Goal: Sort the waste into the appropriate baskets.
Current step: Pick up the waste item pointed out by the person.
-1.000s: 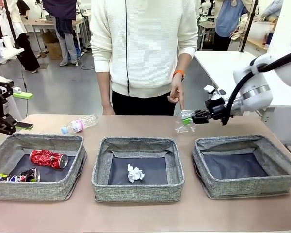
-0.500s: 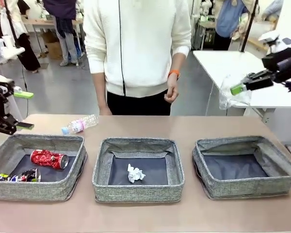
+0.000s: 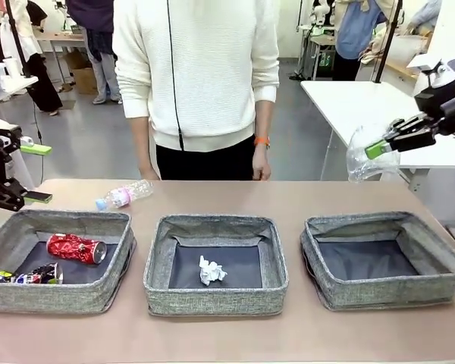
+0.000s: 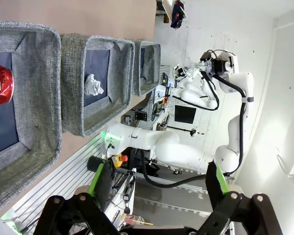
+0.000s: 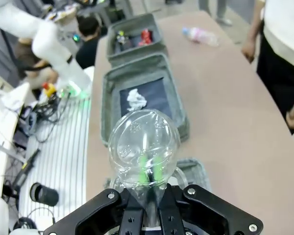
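R tool (image 3: 375,149) clamped on clear plastic cup (image 3: 362,155), high above right basket (image 3: 387,292), toward its far rim. L tool (image 4: 159,177) wide, empty. Step: carrying cup. Next, prob. lower over basket, release.

baskets (image 3: 212,297) 3 | cans (image 3: 76,248) 2 | bottle (image 3: 123,194) 1 | cup (image 3: 362,155) 1 | paper ball (image 3: 211,270) 1

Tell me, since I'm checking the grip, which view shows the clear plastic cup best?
The right wrist view: the clear plastic cup sits close, pinched by the right gripper. The front view shows it small; the left wrist view, tiny and distant.
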`<state>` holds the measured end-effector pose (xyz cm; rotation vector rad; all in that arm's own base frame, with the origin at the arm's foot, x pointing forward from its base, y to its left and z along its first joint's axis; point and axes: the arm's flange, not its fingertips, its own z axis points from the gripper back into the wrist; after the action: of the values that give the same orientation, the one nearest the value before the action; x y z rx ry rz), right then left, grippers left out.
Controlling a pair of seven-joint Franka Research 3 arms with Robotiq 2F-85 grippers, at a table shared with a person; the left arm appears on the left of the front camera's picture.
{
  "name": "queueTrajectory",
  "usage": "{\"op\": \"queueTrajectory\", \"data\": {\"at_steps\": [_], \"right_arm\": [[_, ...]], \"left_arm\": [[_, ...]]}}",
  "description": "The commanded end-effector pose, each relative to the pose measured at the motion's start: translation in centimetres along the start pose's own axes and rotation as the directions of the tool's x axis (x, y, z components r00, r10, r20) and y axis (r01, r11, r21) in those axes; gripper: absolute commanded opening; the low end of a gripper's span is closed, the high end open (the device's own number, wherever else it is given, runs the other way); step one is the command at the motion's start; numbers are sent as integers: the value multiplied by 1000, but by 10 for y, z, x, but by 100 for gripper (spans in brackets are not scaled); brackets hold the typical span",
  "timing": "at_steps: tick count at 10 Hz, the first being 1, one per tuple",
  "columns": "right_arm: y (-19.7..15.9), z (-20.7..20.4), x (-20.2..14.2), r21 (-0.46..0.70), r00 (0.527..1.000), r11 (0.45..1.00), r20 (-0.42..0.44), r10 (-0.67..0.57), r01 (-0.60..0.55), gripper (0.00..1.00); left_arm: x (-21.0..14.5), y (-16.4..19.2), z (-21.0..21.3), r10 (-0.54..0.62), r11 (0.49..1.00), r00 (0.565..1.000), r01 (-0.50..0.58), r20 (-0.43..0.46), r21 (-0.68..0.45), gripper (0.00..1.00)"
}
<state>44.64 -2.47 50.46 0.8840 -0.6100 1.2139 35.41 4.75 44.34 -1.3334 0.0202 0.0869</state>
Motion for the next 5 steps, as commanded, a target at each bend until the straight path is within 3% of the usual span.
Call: {"op": "queueTrajectory", "data": {"at_steps": [1,3,4,5], "right_arm": [[-4,4,10,19,999,1000,35,2,-2,0],[-7,1,0,4,1000,1000,4,-4,4,1],[-16,-17,-5,39,999,999,42,5,-7,1],[-15,-9,28,62,997,996,-17,73,-72,1]], "left_arm": [[-2,-1,1,-21,1000,1000,21,-3,-12,100],[-2,-1,1,-21,1000,1000,21,-3,-12,100],[-2,-1,1,-21,1000,1000,21,-3,-12,100],[-2,-1,1,-21,1000,1000,21,-3,-12,100]]}}
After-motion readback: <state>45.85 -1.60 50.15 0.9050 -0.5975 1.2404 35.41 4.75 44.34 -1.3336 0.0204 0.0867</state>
